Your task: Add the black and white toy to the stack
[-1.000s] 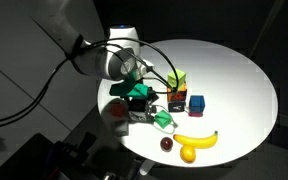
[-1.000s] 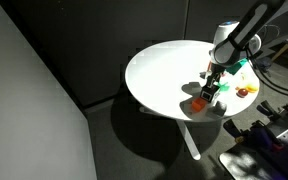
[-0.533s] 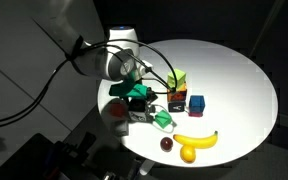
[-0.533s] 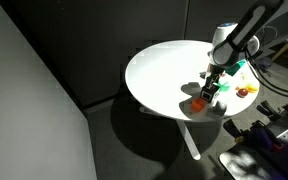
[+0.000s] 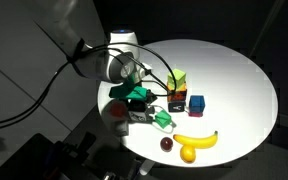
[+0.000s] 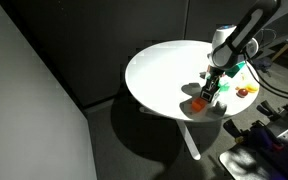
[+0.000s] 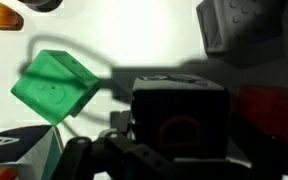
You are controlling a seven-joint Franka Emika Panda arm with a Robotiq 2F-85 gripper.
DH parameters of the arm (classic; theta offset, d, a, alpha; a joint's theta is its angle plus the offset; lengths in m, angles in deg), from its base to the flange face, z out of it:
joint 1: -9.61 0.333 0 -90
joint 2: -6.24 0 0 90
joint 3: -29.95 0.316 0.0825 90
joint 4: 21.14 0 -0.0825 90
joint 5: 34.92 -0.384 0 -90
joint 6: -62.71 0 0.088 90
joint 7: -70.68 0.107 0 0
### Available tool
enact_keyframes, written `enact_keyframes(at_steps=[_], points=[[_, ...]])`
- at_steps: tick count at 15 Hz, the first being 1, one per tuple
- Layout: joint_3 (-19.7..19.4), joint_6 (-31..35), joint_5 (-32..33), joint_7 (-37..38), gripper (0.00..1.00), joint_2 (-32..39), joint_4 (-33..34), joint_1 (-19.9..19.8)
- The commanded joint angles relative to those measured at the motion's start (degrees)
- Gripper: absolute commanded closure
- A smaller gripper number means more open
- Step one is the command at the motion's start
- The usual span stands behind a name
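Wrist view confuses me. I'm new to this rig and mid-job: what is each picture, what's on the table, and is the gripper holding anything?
It is one robot arm ending in a two-fingered gripper. Two pictures come from cameras outside the robot, looking at the round white table. The third camera sits on the wrist and looks past the gripper. On the table lie a banana, a blue cube, the stack of small cubes and a green cube. The black and white toy sits just ahead of the open gripper. Nothing is held.

Banana (image 5: 196, 139) lies near blue cube (image 5: 196, 103) on table (image 5: 234, 70)
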Motion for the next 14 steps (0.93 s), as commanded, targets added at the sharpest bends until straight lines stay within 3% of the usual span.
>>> enact_keyframes(at_steps=[1,3,4,5,9,14], points=[[0.14,0.11,1.05,1.17,0.00,0.91,1.09,-0.34],[-0.23,-0.19,1.27,1.49,0.00,1.11,1.27,-0.01],[-0.43,-0.83,1.32,1.75,0.25,1.20,1.52,0.18],[-0.45,-1.34,1.26,1.79,0.26,1.24,1.71,0.18],[-0.07,-5.13,0.76,1.75,0.56,0.72,2.84,-0.24],[-0.45,-12.09,0.91,2.32,0.86,-1.36,4.82,0.04]])
